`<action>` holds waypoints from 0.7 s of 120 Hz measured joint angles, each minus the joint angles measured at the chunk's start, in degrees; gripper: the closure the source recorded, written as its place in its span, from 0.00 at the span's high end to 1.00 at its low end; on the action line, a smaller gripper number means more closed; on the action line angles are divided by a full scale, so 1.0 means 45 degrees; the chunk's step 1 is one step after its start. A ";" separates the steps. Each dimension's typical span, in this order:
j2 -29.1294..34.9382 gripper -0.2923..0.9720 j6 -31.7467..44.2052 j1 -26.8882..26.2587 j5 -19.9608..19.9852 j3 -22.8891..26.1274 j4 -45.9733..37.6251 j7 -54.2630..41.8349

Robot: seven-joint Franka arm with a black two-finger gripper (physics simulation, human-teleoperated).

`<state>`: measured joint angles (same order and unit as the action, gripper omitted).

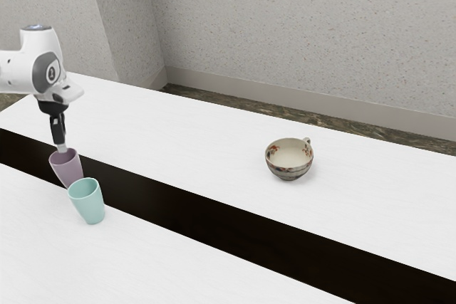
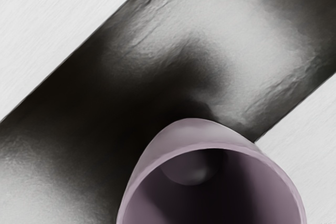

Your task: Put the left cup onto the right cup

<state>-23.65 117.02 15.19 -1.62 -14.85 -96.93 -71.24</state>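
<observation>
A purple cup (image 1: 66,166) stands upright at the exterior view's left, over the dark strip of the table. My gripper (image 1: 61,146) comes straight down onto its rim and is shut on the cup's wall. In the wrist view the purple cup (image 2: 239,195) sits right under my hand, its mouth open toward the camera. A teal cup (image 1: 87,201) stands just in front of the purple one, almost touching it. A patterned ceramic cup (image 1: 289,159) with a small handle rests upright far off toward the exterior view's right.
The white table (image 1: 214,133) is crossed by a wide dark strip (image 1: 235,222) running diagonally. A grey wall with a skirting board stands behind the table's far edge.
</observation>
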 joint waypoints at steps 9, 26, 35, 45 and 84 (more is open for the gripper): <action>-0.0130 0.77 0.0075 0.0130 0.0054 0.0000 0.0020 -0.0290; -0.0353 0.75 0.0183 0.0256 0.0120 0.0000 0.0007 -0.0748; -0.0476 0.69 0.0304 0.0256 0.0139 0.0006 0.0008 -0.0946; -0.0620 0.58 0.0435 0.0257 0.0187 0.0002 -0.0003 -0.1136; -0.0898 0.22 0.0832 0.0260 0.0545 0.0000 -0.0014 -0.1608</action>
<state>-27.69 120.76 16.36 0.83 -14.85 -97.00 -78.48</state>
